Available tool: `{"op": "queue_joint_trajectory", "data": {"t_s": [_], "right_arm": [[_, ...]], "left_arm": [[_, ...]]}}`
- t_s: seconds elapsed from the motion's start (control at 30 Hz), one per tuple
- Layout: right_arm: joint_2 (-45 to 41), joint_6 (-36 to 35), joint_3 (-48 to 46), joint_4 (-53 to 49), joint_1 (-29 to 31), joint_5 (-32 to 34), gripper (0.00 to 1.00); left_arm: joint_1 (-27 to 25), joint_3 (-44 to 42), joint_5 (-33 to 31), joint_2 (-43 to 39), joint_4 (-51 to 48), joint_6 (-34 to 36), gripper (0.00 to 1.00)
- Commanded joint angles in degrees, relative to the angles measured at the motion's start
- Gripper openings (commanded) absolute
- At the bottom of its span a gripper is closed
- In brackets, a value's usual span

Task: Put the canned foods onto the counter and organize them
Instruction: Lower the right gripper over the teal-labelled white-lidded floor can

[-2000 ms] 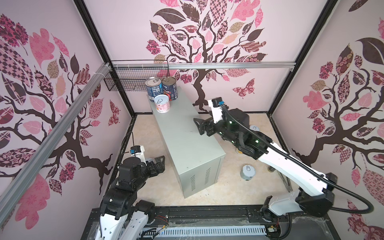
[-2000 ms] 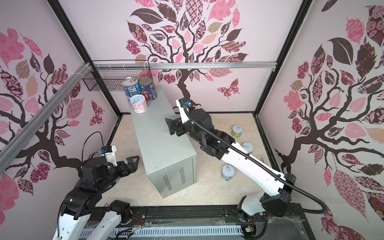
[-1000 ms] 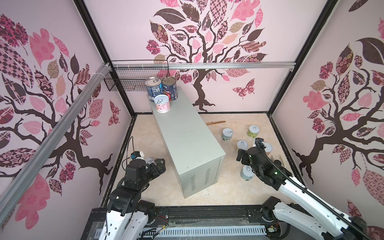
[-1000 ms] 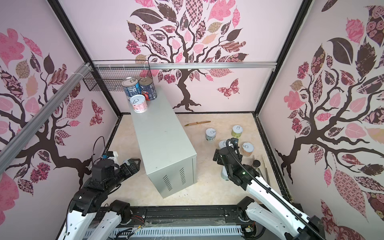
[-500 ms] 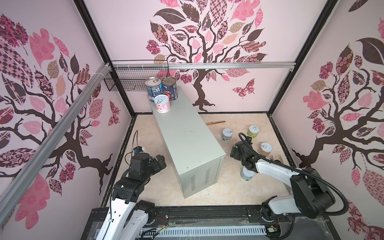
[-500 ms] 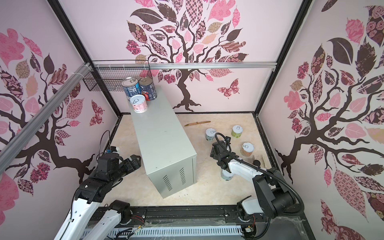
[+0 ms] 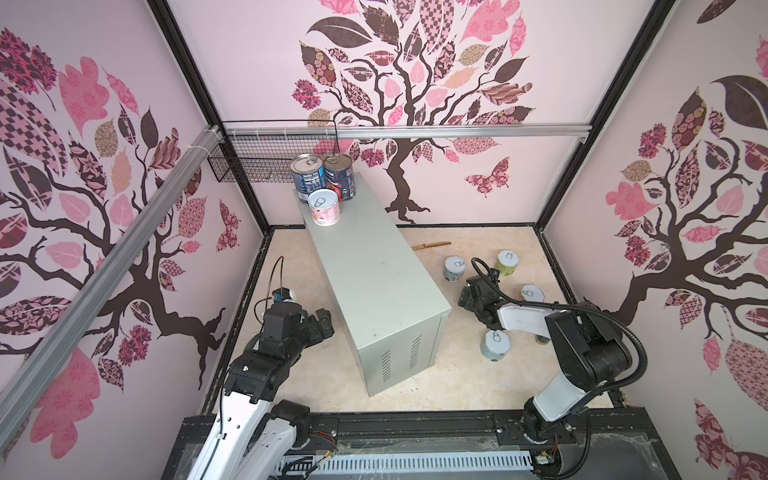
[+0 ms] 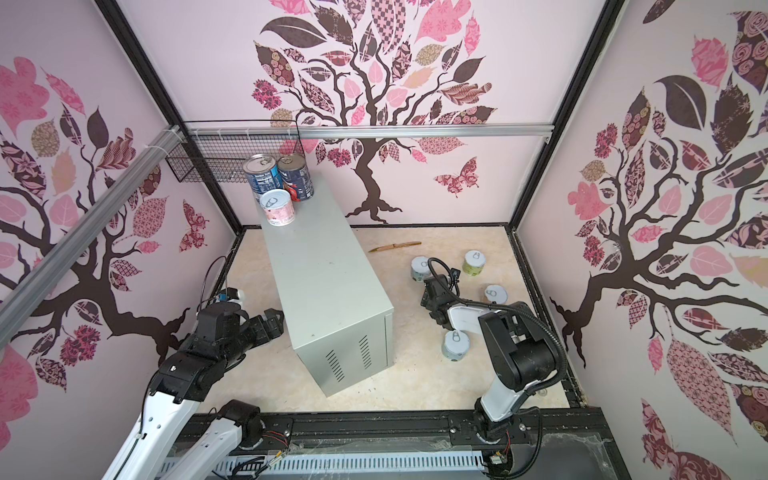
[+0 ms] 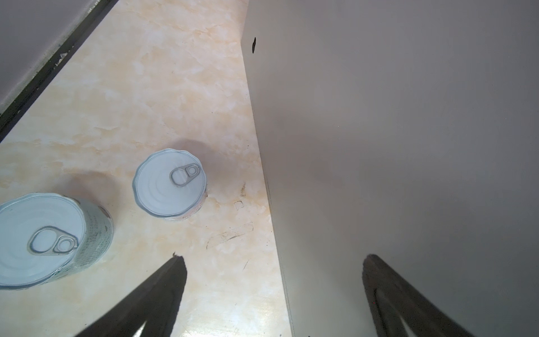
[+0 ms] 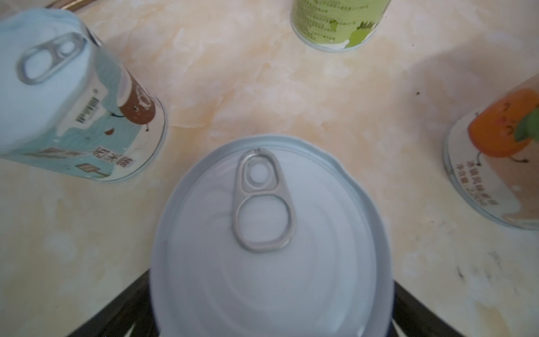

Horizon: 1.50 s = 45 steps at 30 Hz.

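Left arm folded low by its base, forearm pitched down and forward, left gripper (image 7: 322,324) with jaws spread wide — both dark fingers (image 9: 163,291) stand well apart in the wrist view. Right arm stretched forward, elbow raised, white forearm nearly level, right gripper (image 7: 471,291) down low — jaws likewise wide apart
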Motion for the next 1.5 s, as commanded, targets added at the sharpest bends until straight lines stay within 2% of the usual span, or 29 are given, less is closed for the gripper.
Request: {"op": "queue_joint_trajectory", "data": {"t_s": [0.0, 0.27, 0.8, 0.93, 1.1, 1.27, 1.47], "right_arm": [[3.40, -0.29, 3.18, 1.62, -0.76, -0.16, 1.00], [7.94, 0.25, 5.72, 3.54, -1.86, 0.25, 0.99], [12.80, -0.91, 9.81, 4.01, -2.03, -2.15, 0.91], [13.43, -1.48, 10.81, 3.61, -2.00, -2.88, 0.85], [12.84, -2.32, 10.56, 3.60, -2.03, -3.45, 0.73], [10.80, -3.41, 9.82, 2.50, -1.96, -3.81, 0.65], [6.70, -4.77, 9.28, -0.16, -1.97, -5.47, 0.61]], "left_arm": [[-0.54, 2.05, -0.10, 0.25, 0.10, 1.08, 0.98], [-1.86, 2.34, -0.14, 1.82, -0.11, 1.34, 0.98], [-2.66, 2.36, -0.46, 2.43, -0.16, 1.32, 0.98], [-2.67, 2.31, -0.58, 2.42, -0.13, 1.40, 0.98], [-2.67, 2.38, -0.71, 2.09, -0.19, 1.33, 0.98], [-2.67, 2.36, -0.88, 1.57, -0.23, 1.26, 0.98], [-2.67, 2.34, -1.06, 0.75, -0.42, 1.19, 0.98]]}}
